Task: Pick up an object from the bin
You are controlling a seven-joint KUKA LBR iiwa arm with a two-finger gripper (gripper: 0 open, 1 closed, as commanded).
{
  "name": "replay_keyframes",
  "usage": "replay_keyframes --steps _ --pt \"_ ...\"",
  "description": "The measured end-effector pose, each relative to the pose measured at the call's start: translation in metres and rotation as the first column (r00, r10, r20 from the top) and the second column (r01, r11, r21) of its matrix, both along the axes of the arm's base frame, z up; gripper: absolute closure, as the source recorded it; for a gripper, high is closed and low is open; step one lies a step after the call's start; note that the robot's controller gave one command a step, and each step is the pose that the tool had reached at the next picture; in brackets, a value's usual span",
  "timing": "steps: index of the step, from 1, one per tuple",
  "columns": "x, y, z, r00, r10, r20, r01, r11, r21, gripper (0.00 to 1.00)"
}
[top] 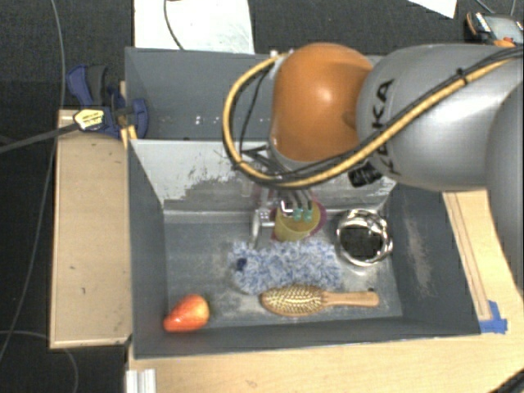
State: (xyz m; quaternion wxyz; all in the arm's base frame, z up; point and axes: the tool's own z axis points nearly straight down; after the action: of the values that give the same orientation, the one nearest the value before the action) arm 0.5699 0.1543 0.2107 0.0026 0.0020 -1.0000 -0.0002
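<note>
Grey bin is loaded with blue cloth, hairbrush, metal cup; gripper mostly hidden, state can't be told.

One camera looks down into the grey bin from above and somewhat to one side, far enough back to take in the whole bin and the table around the jaws; the arm reaches in from their right.
</note>
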Motion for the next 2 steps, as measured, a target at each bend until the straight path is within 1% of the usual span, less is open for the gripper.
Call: replay_keyframes --steps 1,2 --pt "0.002 -0.001 0.005 1.000 -0.006 0.008 0.006 1.000 0.001 0.00" --pt "-0.008 -0.069 -0.104 0.981 0.194 0.010 -0.194 0.981 0.001 0.00"
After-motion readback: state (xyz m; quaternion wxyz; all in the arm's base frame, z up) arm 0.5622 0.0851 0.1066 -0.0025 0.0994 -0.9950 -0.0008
